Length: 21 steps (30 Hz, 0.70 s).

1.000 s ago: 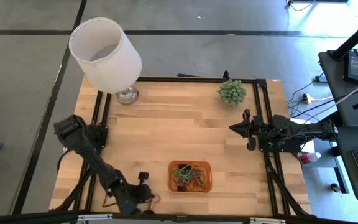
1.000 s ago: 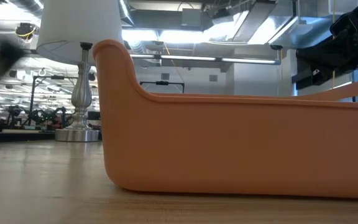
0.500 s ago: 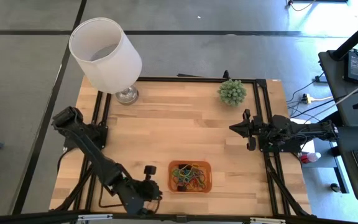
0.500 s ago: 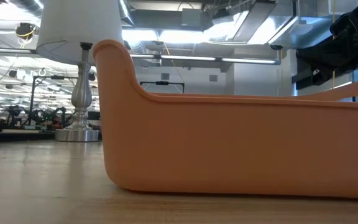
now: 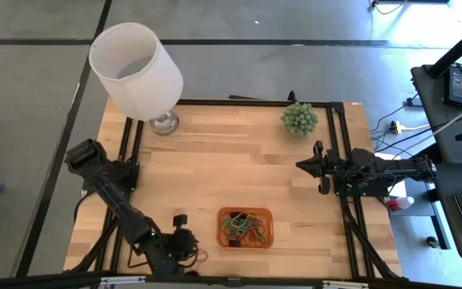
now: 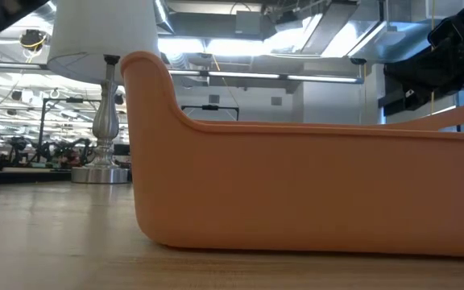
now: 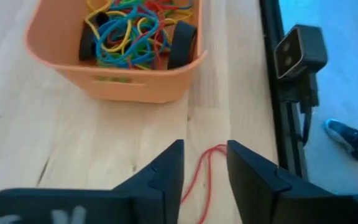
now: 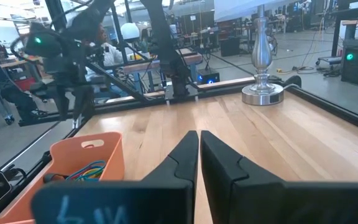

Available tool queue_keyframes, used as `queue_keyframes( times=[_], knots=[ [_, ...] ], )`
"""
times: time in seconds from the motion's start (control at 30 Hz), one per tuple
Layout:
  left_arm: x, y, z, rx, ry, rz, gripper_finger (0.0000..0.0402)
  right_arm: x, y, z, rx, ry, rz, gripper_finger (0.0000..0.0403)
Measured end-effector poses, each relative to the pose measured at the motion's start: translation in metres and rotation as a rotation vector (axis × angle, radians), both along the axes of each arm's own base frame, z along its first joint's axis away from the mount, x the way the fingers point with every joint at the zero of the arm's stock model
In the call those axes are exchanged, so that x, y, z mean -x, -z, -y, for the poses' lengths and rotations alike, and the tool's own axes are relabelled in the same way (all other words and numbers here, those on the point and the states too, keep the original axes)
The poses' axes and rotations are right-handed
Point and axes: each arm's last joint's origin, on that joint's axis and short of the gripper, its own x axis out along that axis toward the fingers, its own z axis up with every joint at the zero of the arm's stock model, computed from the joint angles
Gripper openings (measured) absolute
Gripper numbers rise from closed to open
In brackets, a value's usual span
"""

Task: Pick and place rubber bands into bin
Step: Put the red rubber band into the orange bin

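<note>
1. Your left hand (image 7: 205, 163) hovers, fingers narrowly parted, over a red rubber band (image 7: 205, 177) on the bench (image 5: 239, 164), at the orange bin's (image 5: 245, 228) 9 o'clock.
2. Your right hand (image 5: 301, 167) waits closed at 3 o'clock.

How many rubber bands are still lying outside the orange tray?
1 that I can see: a red rubber band on the wooden table, between the left gripper's open fingers, beside the orange tray. Others may be hidden behind the arm.
</note>
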Motion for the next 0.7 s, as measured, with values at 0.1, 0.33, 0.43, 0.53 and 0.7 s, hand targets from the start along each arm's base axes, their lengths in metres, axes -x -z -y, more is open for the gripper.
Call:
queue_keyframes(
  times=[0.1, 0.33, 0.43, 0.53, 0.7],
  knots=[
    [0.01, 0.012, 0.002, -0.03, 0.007, 0.02, 0.013, 0.0, 0.0, 0.0, -0.001, 0.0, 0.0, 0.0023],
    [0.031, 0.044, 0.0, -0.026, 0.046, 0.054, 0.0155, 0.0, 0.0, 0.0, -0.001, 0.0, 0.0, 0.0023],
    [0.041, 0.06, -0.006, -0.023, 0.06, 0.058, 0.016, 0.0, 0.0, 0.0, -0.001, 0.0, 0.0, 0.0023],
    [0.047, 0.072, -0.011, -0.013, 0.074, 0.054, 0.0163, 0.0, 0.0, 0.0, 0.0, 0.0, 0.0, 0.0023],
    [0.056, 0.085, -0.018, -0.06, 0.189, 0.014, 0.0171, 0.0, 0.0, 0.0, 0.0, 0.0, 0.0, 0.0023]
  ],
)
